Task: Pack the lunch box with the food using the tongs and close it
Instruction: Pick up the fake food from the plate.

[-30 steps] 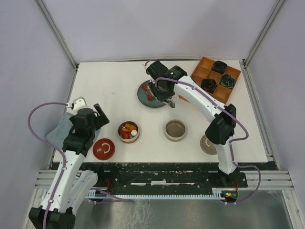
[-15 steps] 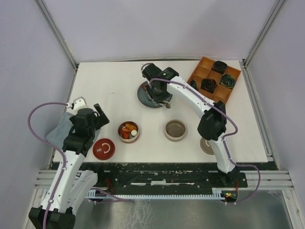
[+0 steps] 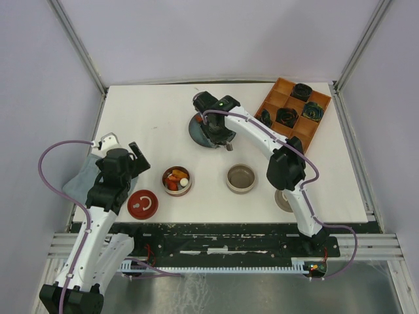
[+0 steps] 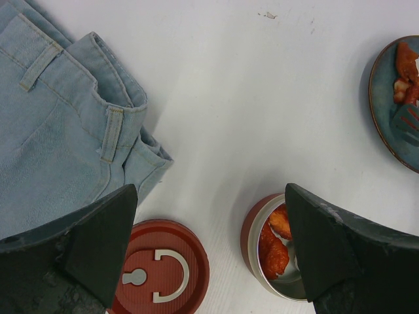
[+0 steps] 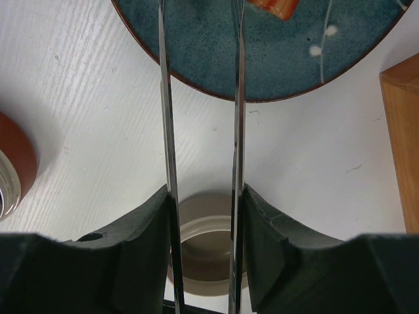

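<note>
Reaching from between the right gripper [image 5: 205, 191] fingers, the tongs [image 5: 166, 118] run out over the dark blue plate [image 5: 196, 52], their two thin arms spread, with bare plate between them; the gripper clamps them low on the handles, probably so that a small squeeze closes the far ends; those ends lie beyond the edge of the right wrist view, so I cannot tell whether they pinch anything, though the left wrist view shows one slotted tip resting on the plate just beside red pieces of the food [image 4: 406, 65]. More food, orange, red and white, already lies in the lunch box [image 4: 251, 229], a round red-walled tin near the front of the table; it stands uncovered so that pieces can be dropped in from above, and its red lid [image 4: 157, 275] lies flat just beside it, ready for closing. Behind the lid and to the left of the tin hangs the left gripper [image 4: 211, 229], jaws wide and holding nothing; I judge it is parked there to take the lid once packing ends. Farther out lie folded jeans [image 4: 59, 131], a grey bowl [image 3: 241, 178] and a wooden tray [image 3: 278, 91] of dark rosettes [image 3: 286, 116], none of them part of the task.
</note>
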### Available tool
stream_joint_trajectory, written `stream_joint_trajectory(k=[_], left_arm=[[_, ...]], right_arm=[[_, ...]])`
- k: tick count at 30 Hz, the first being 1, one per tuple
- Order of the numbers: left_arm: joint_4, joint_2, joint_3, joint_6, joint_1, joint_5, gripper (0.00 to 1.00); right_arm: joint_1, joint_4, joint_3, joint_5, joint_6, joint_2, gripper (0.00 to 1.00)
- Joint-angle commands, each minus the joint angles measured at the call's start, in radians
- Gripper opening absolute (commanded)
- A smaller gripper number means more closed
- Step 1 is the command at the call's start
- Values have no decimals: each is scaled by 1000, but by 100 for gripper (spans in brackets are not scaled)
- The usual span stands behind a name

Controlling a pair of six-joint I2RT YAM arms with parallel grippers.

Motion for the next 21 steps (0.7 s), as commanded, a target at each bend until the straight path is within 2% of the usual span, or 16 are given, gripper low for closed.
stream_joint_trajectory(k=[1, 6, 10, 15, 21], left_arm=[[43, 0, 5, 3, 4, 4, 100], [42, -1, 4, 3, 3, 2, 100], [42, 0, 5, 3, 4, 1, 100], [42, 0, 4, 3, 3, 4, 100], [43, 1, 4, 3, 3, 4, 100]], right_arm=[[3, 12, 65, 27, -1, 12, 51], [2, 23, 66, 43, 1, 22, 50], [3, 20, 59, 42, 11, 12, 46], [3, 88, -35, 17, 21, -80, 39], [3, 119, -99, -3, 36, -168, 37]])
